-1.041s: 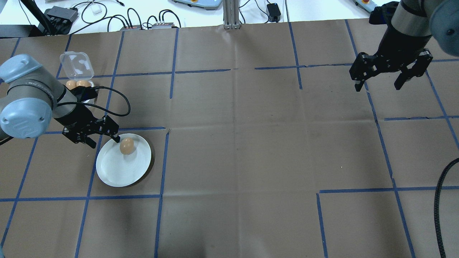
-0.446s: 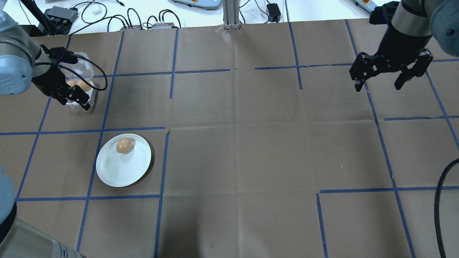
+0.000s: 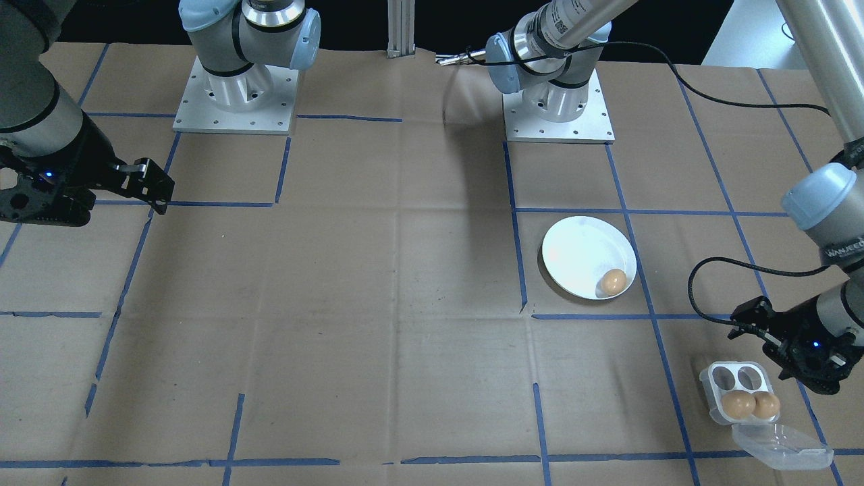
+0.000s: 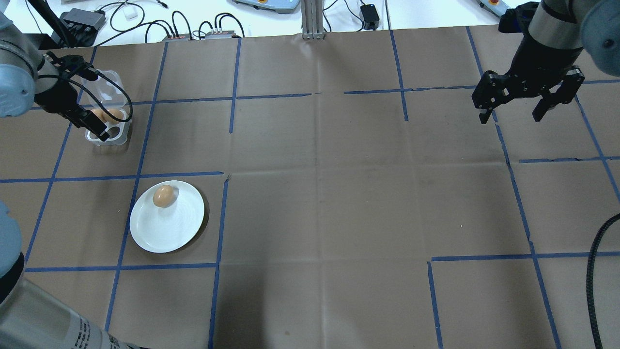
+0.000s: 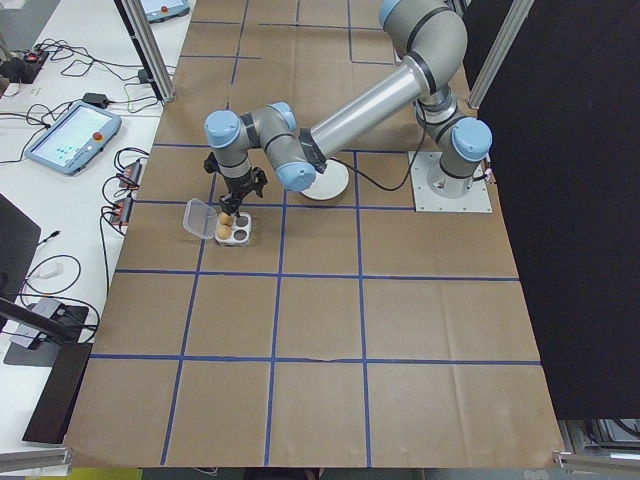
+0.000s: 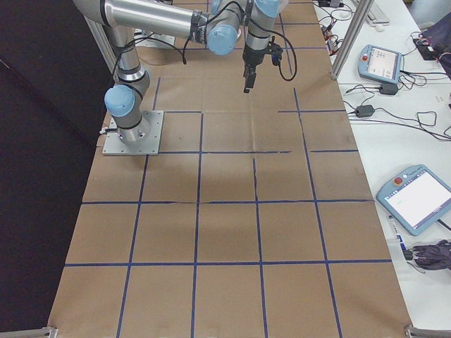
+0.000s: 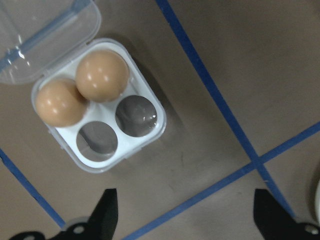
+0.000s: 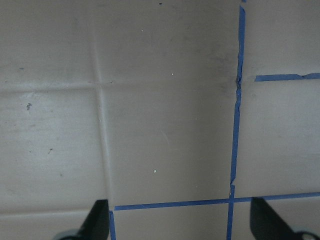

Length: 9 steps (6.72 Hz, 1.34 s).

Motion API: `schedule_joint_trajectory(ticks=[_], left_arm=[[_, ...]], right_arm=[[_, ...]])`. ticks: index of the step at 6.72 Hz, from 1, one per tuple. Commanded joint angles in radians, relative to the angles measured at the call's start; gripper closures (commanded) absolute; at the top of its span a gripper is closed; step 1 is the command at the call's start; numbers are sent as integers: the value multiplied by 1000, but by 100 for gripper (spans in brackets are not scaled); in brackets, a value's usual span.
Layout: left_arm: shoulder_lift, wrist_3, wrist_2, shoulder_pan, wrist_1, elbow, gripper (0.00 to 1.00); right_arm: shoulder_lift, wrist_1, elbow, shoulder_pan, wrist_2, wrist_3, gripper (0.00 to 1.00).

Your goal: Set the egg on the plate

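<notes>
Egg (image 4: 164, 196) number one lies on the white plate (image 4: 167, 232), near the rim on the side farthest from the robot, touching nothing but the plate. The plate sits on the paper-covered table (image 4: 315, 203), well apart from the small four-cup egg tray (image 7: 100, 105), whose clear lid (image 7: 45, 40) is folded back flat. Two more eggs (image 7: 102, 75) fill the two cups next to the lid hinge; the other two cups are bare.

The left end effector (image 7: 182, 215) hangs over the tray with its fingers spread wide and nothing between them; in the wrist view the tray lies just ahead of the fingertips, not yet between them. The right end effector (image 4: 518, 109) is parked well away over bare table, also wide and carrying nothing.

By my reading, one placement is done and the step in hand is reaching for another egg. That next move calls for shifting the left end effector forward until one egg sits centred between the fingers, then descending and closing gently. The two eggs touch each other, so a finger has little room between them, and a hard squeeze could crack the shell.
</notes>
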Motion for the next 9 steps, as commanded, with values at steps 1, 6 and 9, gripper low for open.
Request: schedule_joint_trajectory(ticks=[1,6,9], left_arm=[[-71,179,-6,1,6,69,5],[-125,313,-16,1,67,109,5],[-159,315,-16,12,69,117,5]], right_arm=[[0,0,0,0,0,0,0],[0,0,0,0,0,0,0],[0,0,0,0,0,0,0]])
